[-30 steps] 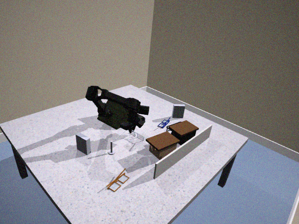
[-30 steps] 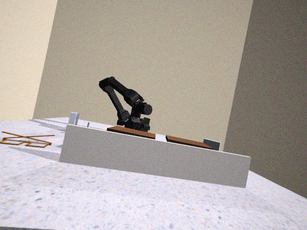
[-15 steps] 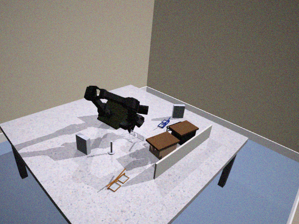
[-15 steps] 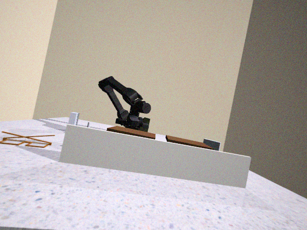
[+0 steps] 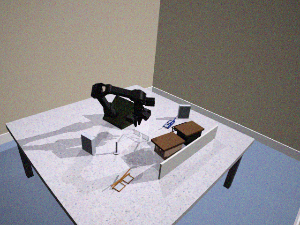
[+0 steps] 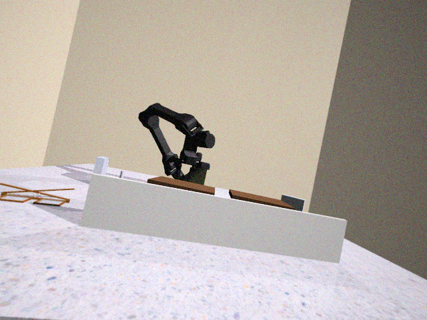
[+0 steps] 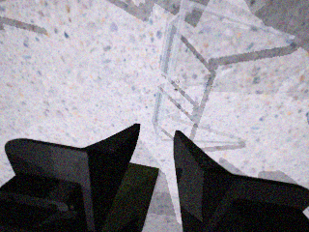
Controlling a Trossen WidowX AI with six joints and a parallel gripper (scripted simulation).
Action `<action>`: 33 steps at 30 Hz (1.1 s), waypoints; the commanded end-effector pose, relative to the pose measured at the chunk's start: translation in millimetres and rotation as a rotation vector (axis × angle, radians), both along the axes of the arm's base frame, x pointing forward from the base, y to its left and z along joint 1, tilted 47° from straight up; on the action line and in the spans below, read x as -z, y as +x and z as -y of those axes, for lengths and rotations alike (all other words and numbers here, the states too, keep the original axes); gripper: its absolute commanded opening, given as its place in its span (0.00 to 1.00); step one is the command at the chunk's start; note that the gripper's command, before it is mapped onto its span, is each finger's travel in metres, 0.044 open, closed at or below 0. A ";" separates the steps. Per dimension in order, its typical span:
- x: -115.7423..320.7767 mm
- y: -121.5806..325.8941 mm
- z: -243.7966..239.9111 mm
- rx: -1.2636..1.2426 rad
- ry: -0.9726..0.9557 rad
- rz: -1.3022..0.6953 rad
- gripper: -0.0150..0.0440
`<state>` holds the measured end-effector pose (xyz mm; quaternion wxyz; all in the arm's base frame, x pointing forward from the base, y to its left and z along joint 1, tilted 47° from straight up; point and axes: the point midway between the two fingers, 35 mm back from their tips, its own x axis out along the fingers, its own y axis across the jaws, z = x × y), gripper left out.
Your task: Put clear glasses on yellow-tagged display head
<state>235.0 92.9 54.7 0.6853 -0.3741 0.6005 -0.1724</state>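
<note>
The clear glasses (image 5: 142,134) (image 7: 167,53) are on the counter (image 5: 96,174) (image 6: 172,275) (image 7: 87,72), just ahead of the fingers (image 5: 136,122), which stand part-way spread with nothing between them. From here, I'd worry that a descent off to one side would push the thin frame away or tip it, and that a bite on one end would let it swivel once lifted. Later, a wide swing could knock the two brown-topped blocks (image 5: 168,140) (image 6: 182,185), (image 5: 189,128) (image 6: 260,199), which I take for the display heads (they stand awfully close together).

As for what I can't make out: the yellow tag shows nowhere, so I can't say which head is meant. The long pale board (image 5: 189,151) (image 6: 213,220) hides most of both from the exterior side, and the glasses too. Even overhead, their see-through rims and temples blur into their own shadows.
</note>
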 end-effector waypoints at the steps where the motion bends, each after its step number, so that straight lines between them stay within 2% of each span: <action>1: 0.4 0.6 0.9 -0.001 0.000 0.000 0.59; 8: -5.3 -0.2 3.1 0.015 -0.004 -0.003 0.59; 10: -5.3 -0.2 3.1 0.015 -0.004 -0.003 0.50; 11: -5.3 -0.2 3.1 0.015 -0.004 -0.003 0.49; 33: 11.8 6.4 18.5 0.015 -0.002 -0.003 0.49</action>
